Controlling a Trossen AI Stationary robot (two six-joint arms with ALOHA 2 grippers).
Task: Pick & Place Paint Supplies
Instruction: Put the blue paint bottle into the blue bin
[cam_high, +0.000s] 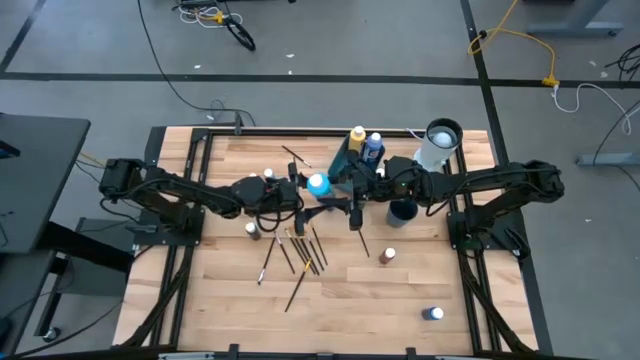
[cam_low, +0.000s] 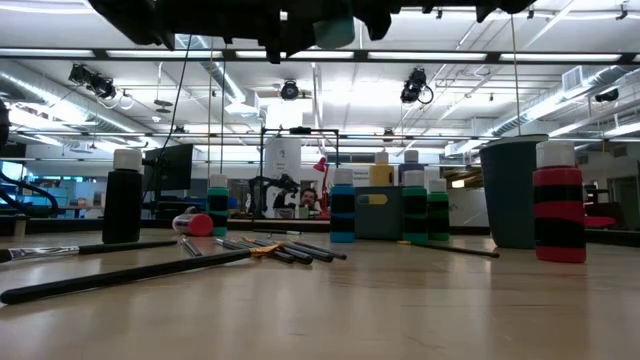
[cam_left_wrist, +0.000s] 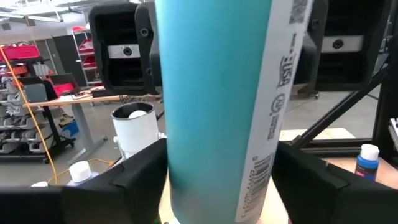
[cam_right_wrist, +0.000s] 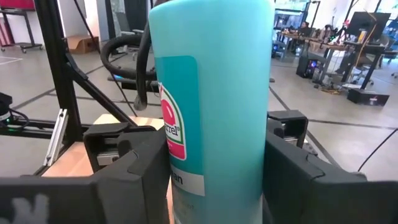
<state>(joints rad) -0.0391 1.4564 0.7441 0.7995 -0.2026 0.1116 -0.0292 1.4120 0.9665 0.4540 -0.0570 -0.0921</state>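
Near right corner of the bench (cam_high: 220, 300): one small white-capped bottle (cam_high: 432, 314) on its own. Further in, a brown bottle (cam_high: 388, 256) stands right of centre, and the brushes (cam_high: 300, 255) lie in a loose scatter left of centre.

Mid-bench, lifted clear of the surface: the teal bottle (cam_high: 318, 184), upright between both arms. The right pincer (cam_high: 337, 188) comes in from the right with its jaws set wide and closed on the bottle body at the label. The left pincer (cam_high: 302, 189) sits on the opposite side, straddling the same bottle. Whether it is gripping or has let go cannot be told.

Far side: a yellow bottle (cam_high: 357, 135) and a blue bottle (cam_high: 375, 147) stand close together, with the white cylinder (cam_high: 437, 145) to their right.

Handling, as a judgement:
- The teal bottle is probably light, stiff plastic.
- Its wall is smooth and round with a glossy label, so it is likely to slip or twist in a flat-jaw grip.
- Best hold is mid-body, square across the widest part, not on the cap.
- It fills most of the jaw span, so there is little margin. It should go down vertical and be let go only once the base is seated.
- The brushes are thin and lie flat. Each should be pinched across the handle near the middle.
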